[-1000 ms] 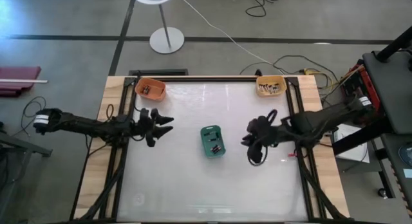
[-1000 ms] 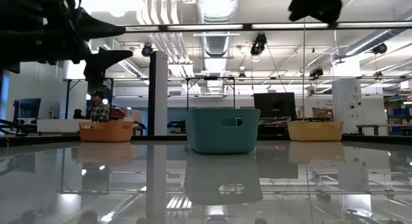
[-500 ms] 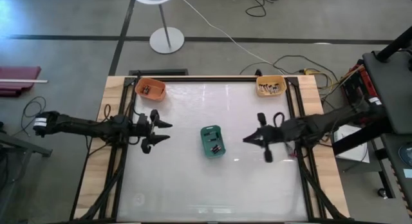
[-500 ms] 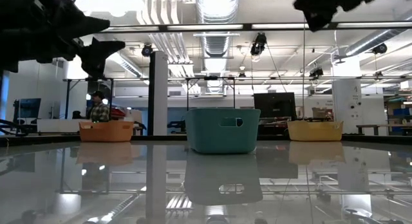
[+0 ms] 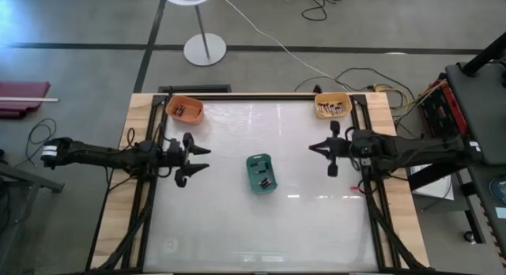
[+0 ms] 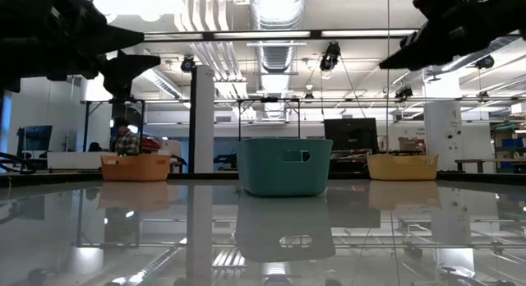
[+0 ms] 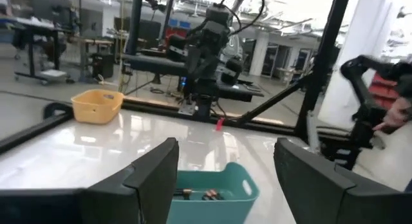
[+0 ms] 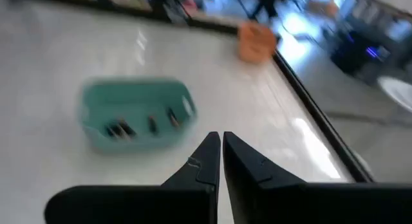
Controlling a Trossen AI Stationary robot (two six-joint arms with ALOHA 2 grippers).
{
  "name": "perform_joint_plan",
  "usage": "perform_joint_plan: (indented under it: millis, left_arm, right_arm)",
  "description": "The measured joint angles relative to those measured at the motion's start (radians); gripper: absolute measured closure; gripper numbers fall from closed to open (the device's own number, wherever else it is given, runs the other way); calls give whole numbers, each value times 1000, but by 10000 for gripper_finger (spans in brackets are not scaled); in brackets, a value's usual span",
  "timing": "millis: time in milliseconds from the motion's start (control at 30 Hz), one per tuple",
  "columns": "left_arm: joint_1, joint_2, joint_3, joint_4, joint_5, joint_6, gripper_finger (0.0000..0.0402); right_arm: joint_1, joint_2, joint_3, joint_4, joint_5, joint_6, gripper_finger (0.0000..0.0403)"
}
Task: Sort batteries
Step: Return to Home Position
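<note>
White table (image 5: 229, 227) bears orange bin (image 5: 195, 115), teal bin (image 5: 256, 161), yellow bin (image 5: 333, 96).

Bright ceiling strip lights (image 6: 246, 34) backlight your low view, so the left gripper (image 6: 152, 48) and right gripper (image 6: 390, 62) read as black silhouettes. The glossy table (image 6: 386, 237) mirrors those lights and the teal bin (image 6: 284, 166). In your high view, expect pale glare streaks on the table's near half.

Teal bin (image 5: 260, 173) sits mid-table w/ a few dark batteries (image 5: 265, 181) inside. Orange bin (image 5: 184, 109) at one far corner on the left, yellow bin (image 5: 333, 105) at the other, both w/ batteries too. Left gripper (image 5: 203, 159) hovers left of teal bin, fingers spread, pointing at it. Right gripper (image 5: 315, 147) is on the opp. side, nearer yellow bin. White lamp base (image 5: 205, 49) on floor beyond table (image 5: 237, 227).
</note>
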Motion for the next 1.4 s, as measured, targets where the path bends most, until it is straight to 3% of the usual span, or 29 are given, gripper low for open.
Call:
perform_joint_plan:
  millis: [133,300,433,533,733,833,1000,1200,1400]
  left_arm:
    - [0,-12,0,-20,-42,38,168]
    - [0,-63,0,-34,-41,58,168]
    - [0,-142,0,-125,-41,61,168]
    - [-2,-203,0,-225,-23,23,168]
    - [-2,-331,0,-320,-6,46,168]
    - [-2,-414,0,-419,25,10,168]
    - [-3,-559,-1,-511,43,31,168]
    - [-18,-565,0,-558,98,4,168]
    - [-28,-565,-1,-565,112,65,168]
  right_arm:
    - [-33,-20,-92,221,-111,87,390]
    - [-42,-101,-213,402,-106,159,390]
    - [-41,-172,-223,305,-58,160,390]
    - [-45,-180,-190,92,44,320,390]
    - [-45,-206,-227,111,196,360,390]
    - [-45,-253,-273,175,198,359,390]
    - [-45,-383,-327,203,115,285,390]
    - [-45,-565,-330,195,98,198,390]
    - [-45,-564,-323,205,96,176,390]
